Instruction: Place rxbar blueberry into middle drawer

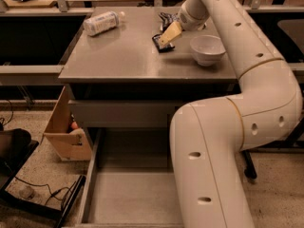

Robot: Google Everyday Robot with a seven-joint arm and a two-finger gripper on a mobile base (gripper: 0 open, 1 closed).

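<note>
The rxbar blueberry [160, 43] is a small dark blue bar lying flat on the grey cabinet top [128, 56], left of a white bowl. My gripper [169, 33] reaches over from the right and hangs directly above the bar's right end, still several centimetres above it, not touching. The middle drawer [128, 198] is pulled out wide open at the bottom of the view, a grey tray with low side walls. My white arm [223, 141] covers its right part.
A plastic bottle [101, 23] lies on its side at the back left of the top. A white bowl [207, 49] stands at the right. A crinkled bag [166, 18] sits behind the bar. A cardboard box [66, 127] and cables [33, 189] are on the floor at left.
</note>
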